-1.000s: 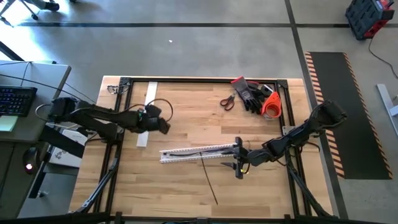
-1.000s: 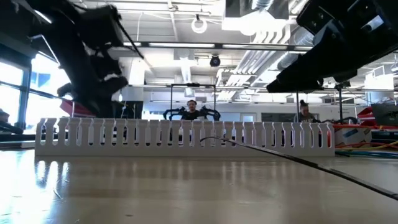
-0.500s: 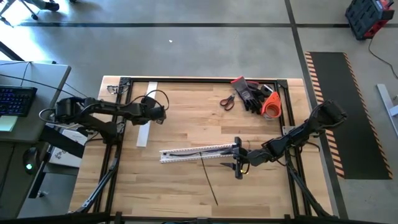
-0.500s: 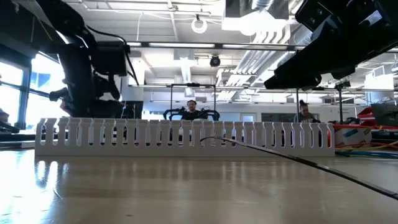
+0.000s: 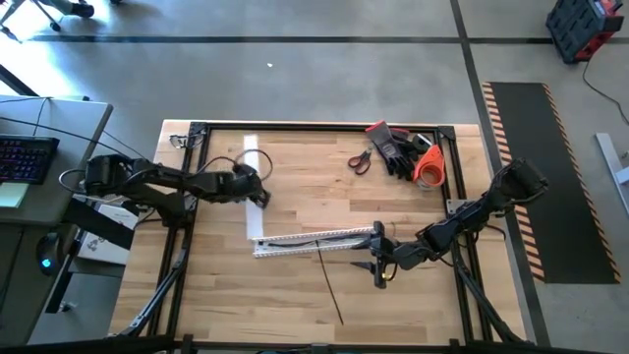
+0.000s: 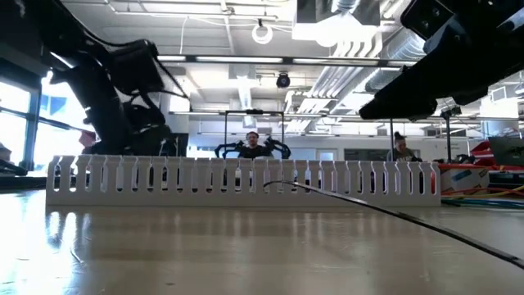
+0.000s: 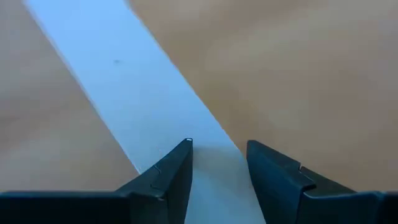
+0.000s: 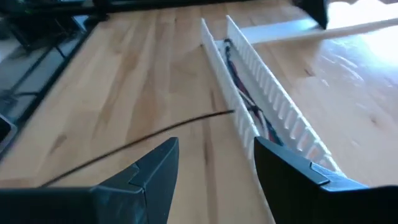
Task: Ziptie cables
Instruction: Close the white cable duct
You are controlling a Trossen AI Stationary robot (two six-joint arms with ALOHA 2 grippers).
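The cables (image 8: 237, 74) are thin reddish, green and dark wires lying inside the long white comb-toothed duct (image 5: 314, 239), which rests flat on the table. A long thin black ziptie (image 5: 329, 283) runs from the duct's middle toward the near edge. My right gripper (image 5: 379, 260) hovers open at the duct's right end, with the duct (image 8: 261, 106) stretching away ahead of it. My left gripper (image 5: 257, 191) is over a flat white cover strip (image 5: 252, 157) left of the duct, its fingers open. My left gripper (image 7: 219, 149) comes down on the white strip from above, roughly at mid-length. The strip's surface (image 7: 214, 171) fills the gap and its two long edges run under the fingers, which lie across it. Whether it is lifted or flat on the table I cannot tell.
Red-handled scissors (image 5: 359, 160), dark gloves (image 5: 395, 147) and an orange object (image 5: 427, 167) lie at the table's far right corner. A black frame (image 5: 314, 126) edges the table. Bare wood lies near of the duct. People (image 6: 252, 144) stand in the room behind.
My left gripper went toward the far edge, then came back nearer and to the right. The white strip went with it: it slid right and its near end swung right, so it now ends beside the duct's left end.
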